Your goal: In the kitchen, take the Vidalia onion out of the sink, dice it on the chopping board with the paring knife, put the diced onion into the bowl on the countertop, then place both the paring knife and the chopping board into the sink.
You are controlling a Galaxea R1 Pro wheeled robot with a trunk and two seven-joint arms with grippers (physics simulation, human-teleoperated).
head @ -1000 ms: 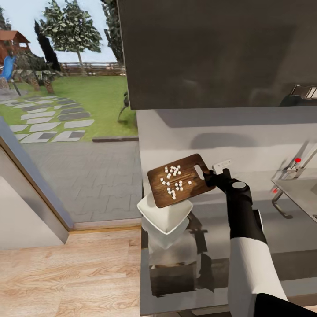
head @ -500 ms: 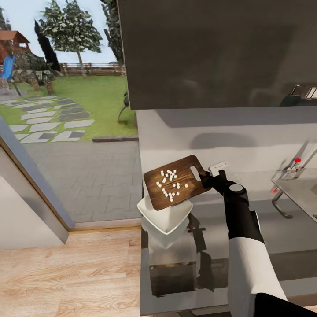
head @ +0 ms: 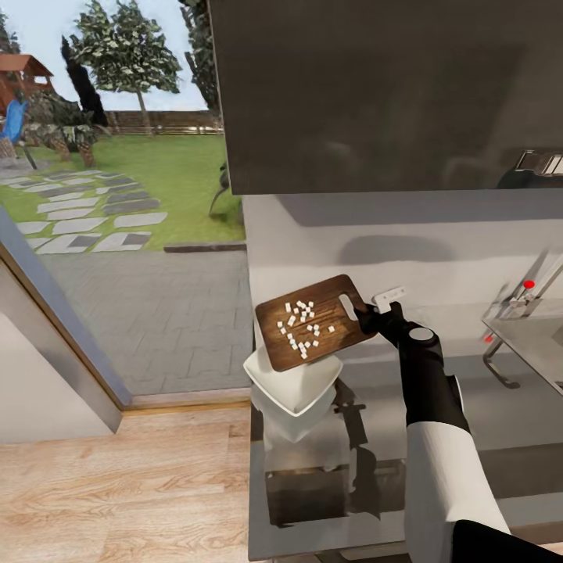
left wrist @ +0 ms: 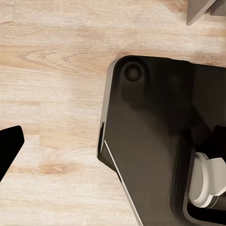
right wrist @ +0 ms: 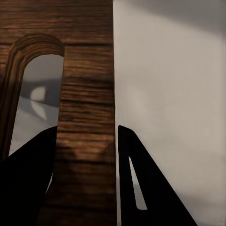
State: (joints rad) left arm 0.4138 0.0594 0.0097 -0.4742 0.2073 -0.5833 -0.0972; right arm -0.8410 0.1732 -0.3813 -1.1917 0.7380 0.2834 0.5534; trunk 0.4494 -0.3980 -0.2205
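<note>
On the glossy grey countertop (head: pixel 469 407) the white bowl (head: pixel 293 383) looks empty. Above it I hold the dark wooden chopping board (head: pixel 311 320) tilted, my right gripper (head: pixel 367 314) pinching its handle end, small white onion dice (head: pixel 303 327) scattered across it.

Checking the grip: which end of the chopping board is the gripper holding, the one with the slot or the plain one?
The slotted handle end: the right gripper pinches the chopping board beside its oval slot; the plain end hangs over the bowl.
</note>
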